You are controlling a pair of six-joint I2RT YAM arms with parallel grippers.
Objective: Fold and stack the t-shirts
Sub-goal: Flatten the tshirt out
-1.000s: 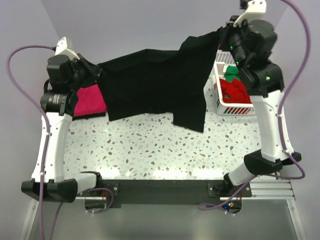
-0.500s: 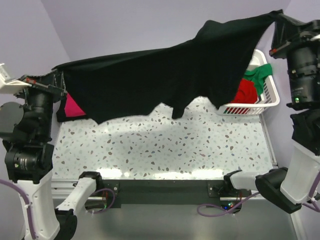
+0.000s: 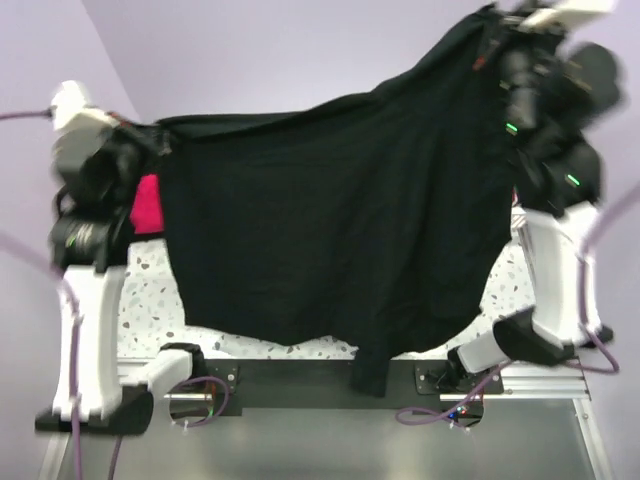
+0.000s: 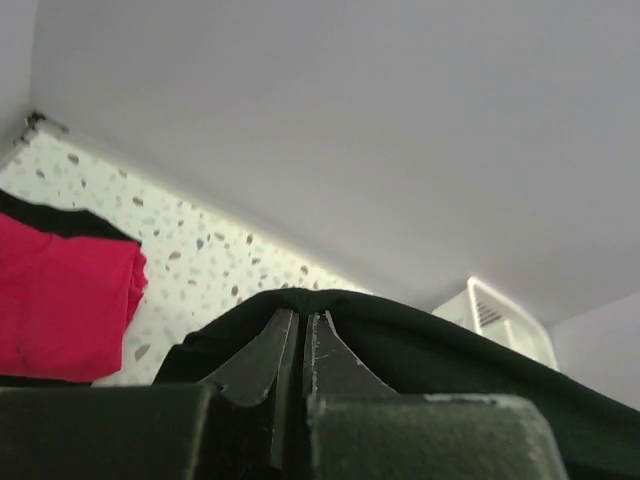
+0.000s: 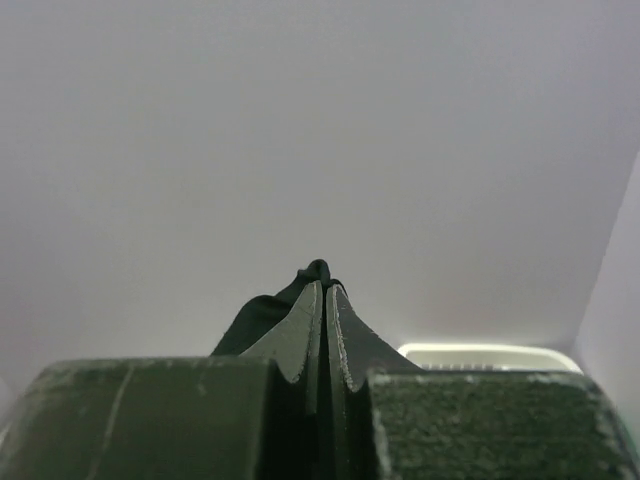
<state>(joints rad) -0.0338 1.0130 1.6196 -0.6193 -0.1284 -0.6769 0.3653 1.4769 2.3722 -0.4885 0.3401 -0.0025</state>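
A black t-shirt (image 3: 330, 230) hangs spread wide in the air between both arms, and one sleeve dangles past the table's near edge. My left gripper (image 3: 158, 140) is shut on the shirt's upper left corner; in the left wrist view cloth wraps over the fingertips (image 4: 302, 316). My right gripper (image 3: 497, 30) is higher and is shut on the upper right corner, with a nub of cloth poking out above the gripper (image 5: 325, 285). A folded magenta-pink t-shirt (image 3: 147, 205) (image 4: 60, 300) lies at the far left of the table on black cloth (image 4: 60, 217).
The speckled table (image 3: 145, 295) shows only at the left, at the right and in a strip below the hanging shirt. The white slatted basket (image 4: 500, 320) stands at the far right by the wall; in the top view the shirt and right arm hide it. Purple walls close in the back.
Both arms have swung the black t-shirt up and its hem toward the near edge. It now hangs as a wide curtain that covers most of the table and the basket.
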